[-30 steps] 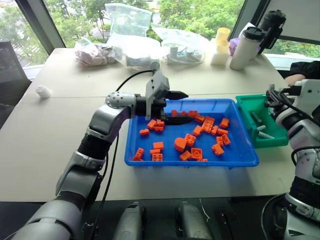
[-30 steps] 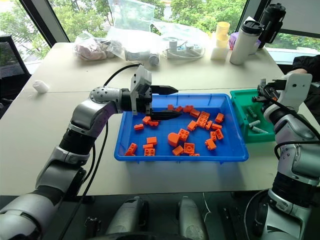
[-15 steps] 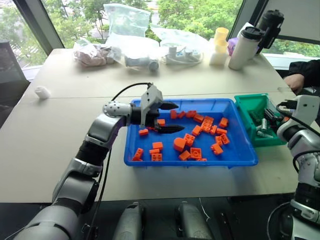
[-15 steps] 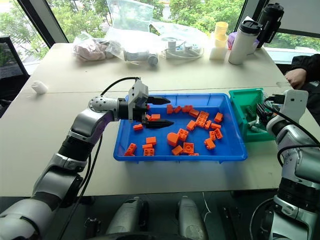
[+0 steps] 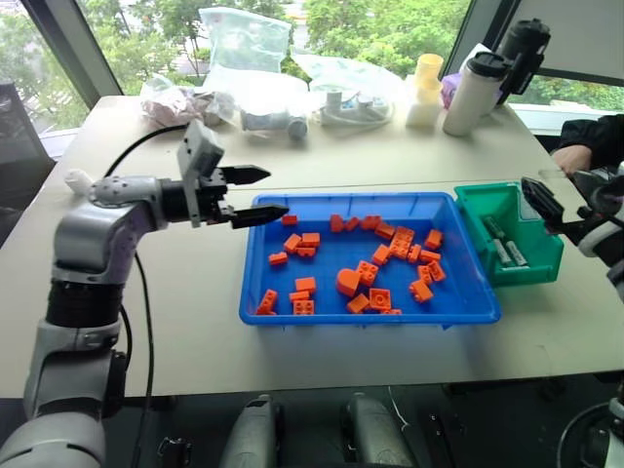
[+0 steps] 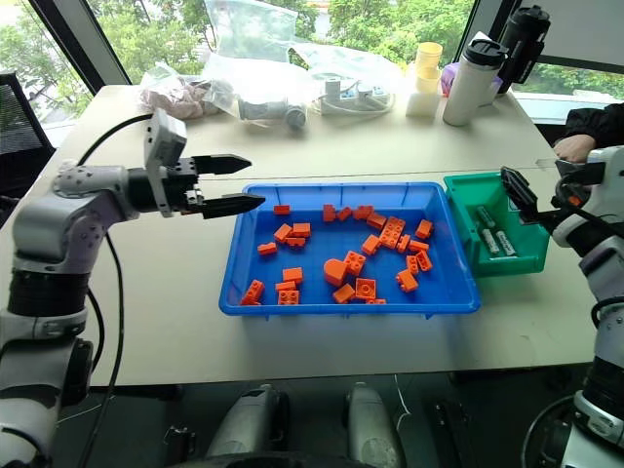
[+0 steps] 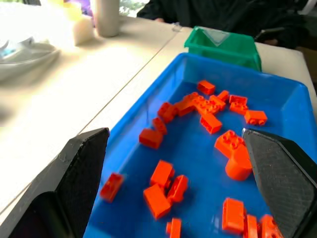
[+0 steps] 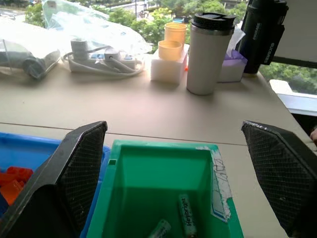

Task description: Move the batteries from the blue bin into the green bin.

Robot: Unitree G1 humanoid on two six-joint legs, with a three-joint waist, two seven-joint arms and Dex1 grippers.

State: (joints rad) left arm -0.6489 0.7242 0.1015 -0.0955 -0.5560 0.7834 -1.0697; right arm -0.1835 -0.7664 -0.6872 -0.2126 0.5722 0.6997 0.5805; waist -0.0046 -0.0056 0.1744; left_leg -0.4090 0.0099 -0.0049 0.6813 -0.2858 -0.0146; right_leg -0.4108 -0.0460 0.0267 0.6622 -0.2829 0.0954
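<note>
The blue bin (image 6: 230, 283) sits nearest, at the front middle of the table (image 6: 322, 161), and holds a scatter of orange bricks (image 6: 359, 257), roughly two dozen (some overlap, so the tally is loose); no silver cylinder can be made out among them. Touching the blue bin's right end stands the green bin (image 6: 523, 259), with three batteries (image 6: 492, 230) lying on its floor, two side by side and a third just behind them, lengthwise front to back. The right wrist view shows two of the batteries (image 8: 186, 221) at the green bin's bottom, one with printed lettering.

The left gripper (image 6: 235, 183) hangs over bare table just left of the blue bin's far left corner, pointing toward it, its two black fingers spread apart and holding nothing. It is well apart from the batteries, with the whole blue bin between.

The right gripper (image 5: 547, 210) hovers at the green bin's right edge, above the rim, fingers wide apart and empty; the batteries lie just beside and below it, inside the bin.

Farther back stand two drink flasks, one white (image 6: 465, 68) and one black (image 6: 524, 41), two stacked yellow cups (image 6: 425, 66) and several clear plastic bags (image 6: 255, 54). A person's hand (image 6: 574, 146) rests on the table's far right edge.
</note>
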